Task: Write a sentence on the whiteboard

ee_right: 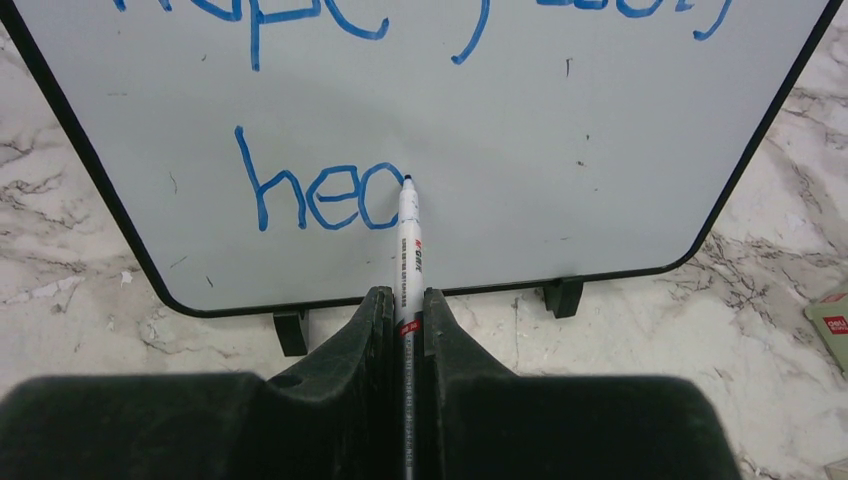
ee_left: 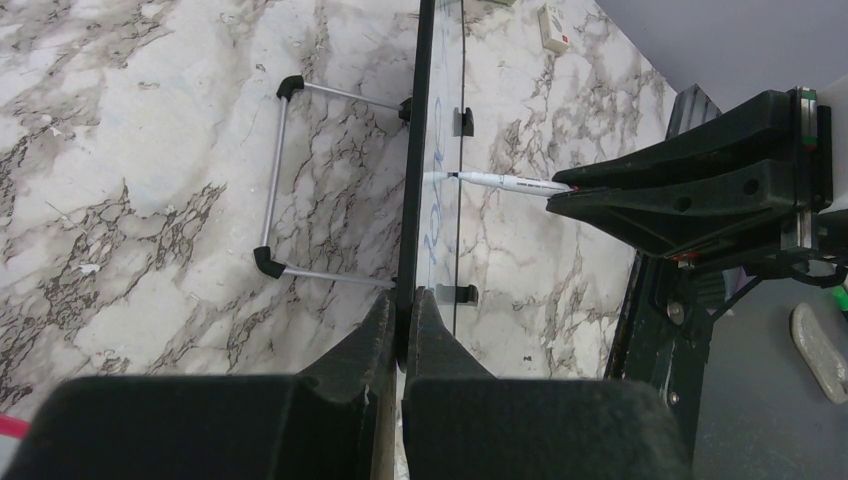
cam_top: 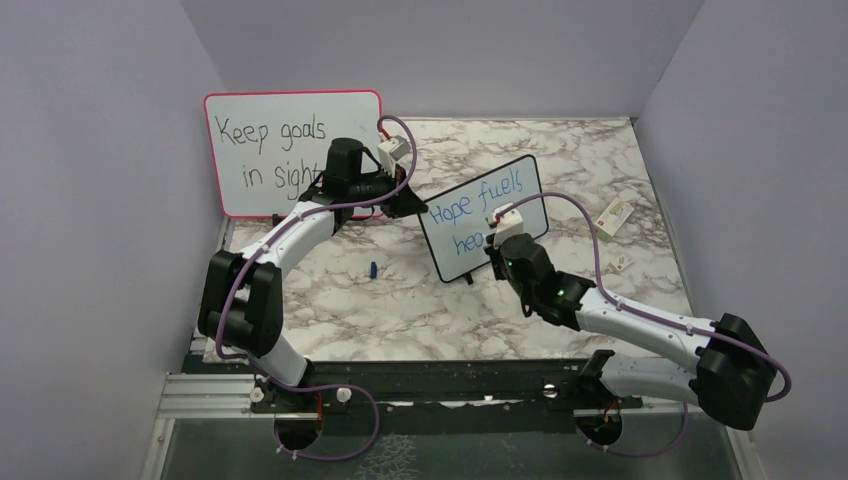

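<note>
Right gripper clamped on marker, tip on whiteboard at sentence's last letter; left gripper pinches its 9 o'clock edge.

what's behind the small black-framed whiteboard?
A U-shaped metal prop with black corners, resting on the marble table. The top view hides it behind the whiteboard.

Large pink-framed white board, black handwriting, upright at rear left of grey-veined marble tabletop. Small blue cap, mid-table; white red-marked rectangular block, far right.
</note>
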Available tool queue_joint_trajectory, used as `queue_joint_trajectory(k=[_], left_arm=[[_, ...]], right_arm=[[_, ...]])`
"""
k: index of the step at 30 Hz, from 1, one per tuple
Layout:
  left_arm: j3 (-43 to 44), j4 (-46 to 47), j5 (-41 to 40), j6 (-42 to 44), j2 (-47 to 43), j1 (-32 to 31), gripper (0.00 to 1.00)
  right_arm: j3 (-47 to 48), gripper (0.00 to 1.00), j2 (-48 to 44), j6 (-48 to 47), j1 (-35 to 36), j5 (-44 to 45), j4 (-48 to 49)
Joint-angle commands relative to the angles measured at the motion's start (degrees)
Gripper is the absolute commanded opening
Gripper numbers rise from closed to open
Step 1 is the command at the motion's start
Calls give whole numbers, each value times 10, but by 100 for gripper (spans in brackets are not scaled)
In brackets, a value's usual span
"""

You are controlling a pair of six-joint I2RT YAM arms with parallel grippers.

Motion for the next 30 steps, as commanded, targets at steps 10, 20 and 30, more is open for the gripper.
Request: queue_joint_trajectory(k=[10,20,30], left_arm=[[-4,-51,-25,26,17,-12,0],[-4,-53,-25,26,16,-12,0],[-4,-53,-24,26,17,-12,0]], right_arm=[[9,1,1,6,-6,-2,10],[-2,1,-4,22,-7,-16,-27],[-1,1,5,26,-7,-14,-50]])
